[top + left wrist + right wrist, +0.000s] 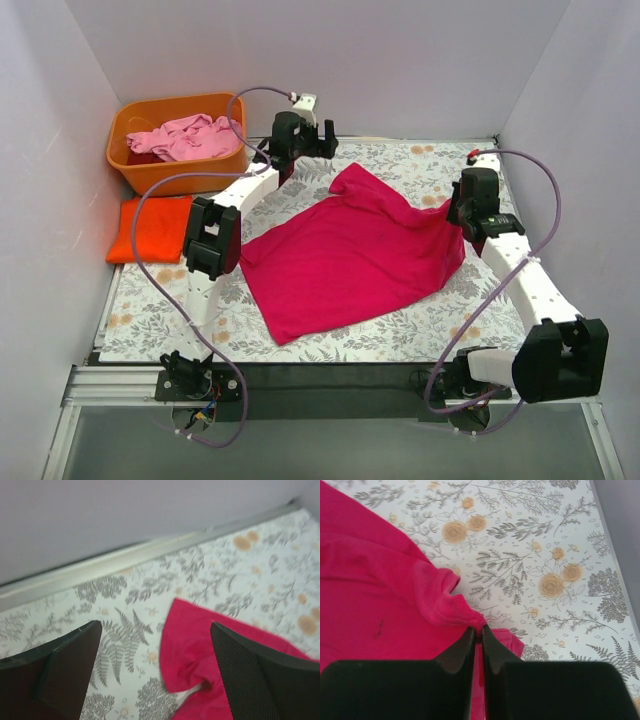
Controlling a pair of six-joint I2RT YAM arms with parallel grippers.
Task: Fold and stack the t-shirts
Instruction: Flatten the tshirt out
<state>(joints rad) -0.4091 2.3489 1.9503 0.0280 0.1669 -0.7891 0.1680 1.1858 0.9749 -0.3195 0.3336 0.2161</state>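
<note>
A magenta-red t-shirt lies spread and rumpled across the middle of the floral table. My left gripper hangs open over its far corner, and the cloth lies loose on the table between the fingers. In the top view this gripper is near the back wall. My right gripper is shut on a ribbed edge of the magenta-red shirt at its right side. A folded orange t-shirt lies at the table's left edge. A pale pink t-shirt is bunched in the tub over a dark red one.
An orange plastic tub stands at the back left corner. Grey walls close in the table at the back and on both sides, with a metal rail along the back edge. Purple cables loop off both arms.
</note>
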